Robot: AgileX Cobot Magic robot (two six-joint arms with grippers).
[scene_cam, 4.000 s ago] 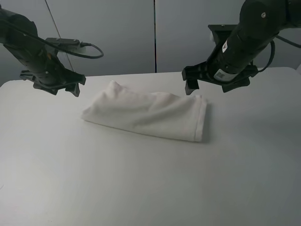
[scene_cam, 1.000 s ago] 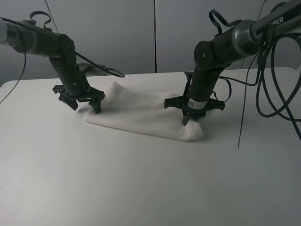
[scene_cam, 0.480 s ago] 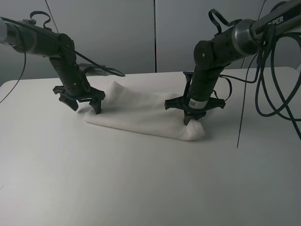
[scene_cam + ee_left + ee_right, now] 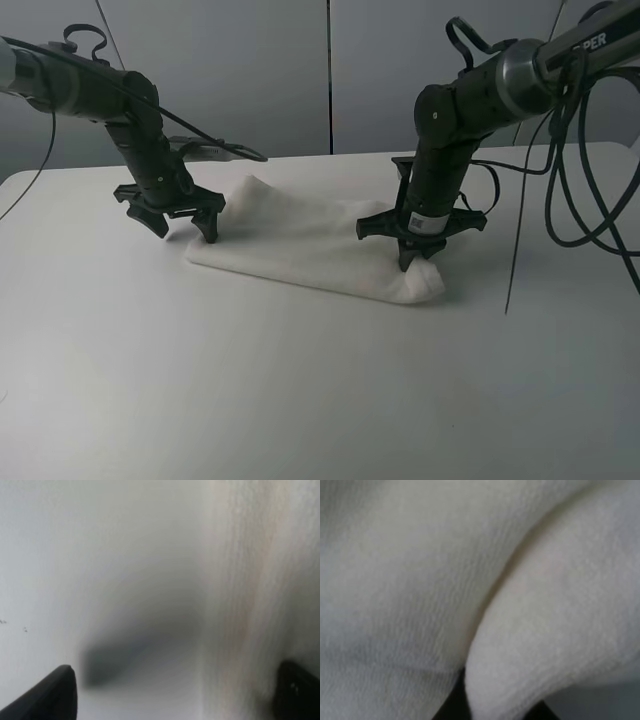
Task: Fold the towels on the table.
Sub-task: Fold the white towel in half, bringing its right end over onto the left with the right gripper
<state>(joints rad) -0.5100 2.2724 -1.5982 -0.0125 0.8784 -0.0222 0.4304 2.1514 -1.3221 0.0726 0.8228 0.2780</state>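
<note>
Across the large, smooth matte white tabletop point(image 4: 300, 400) the soft white terry cloth towel point(image 4: 300, 245) has crept a little to the right since the frame before: its left edge has pulled away from the left side and its right end now sits slightly further right and nearer. The black right gripper point(image 4: 410, 262) has shifted the same way, so it looks to be dragging the cloth with it. That reads as a first tug to stretch or lift the right end, with the fold itself not yet made.

The towel lies in a loosely doubled, elongated heap across the middle of the table, running from far left to near right, with a raised peak at its far-left corner.

The right gripper stands upright on the towel's right end, jaws closed on a pinched roll of cloth – its wrist view shows the terry bulging out of the grip.

The black left gripper point(image 4: 185, 230) is spread as wide as it goes and grips nothing; it straddles the towel's left edge, one of its fingers point(image 4: 62, 692) over bare table, the other over the cloth
</note>
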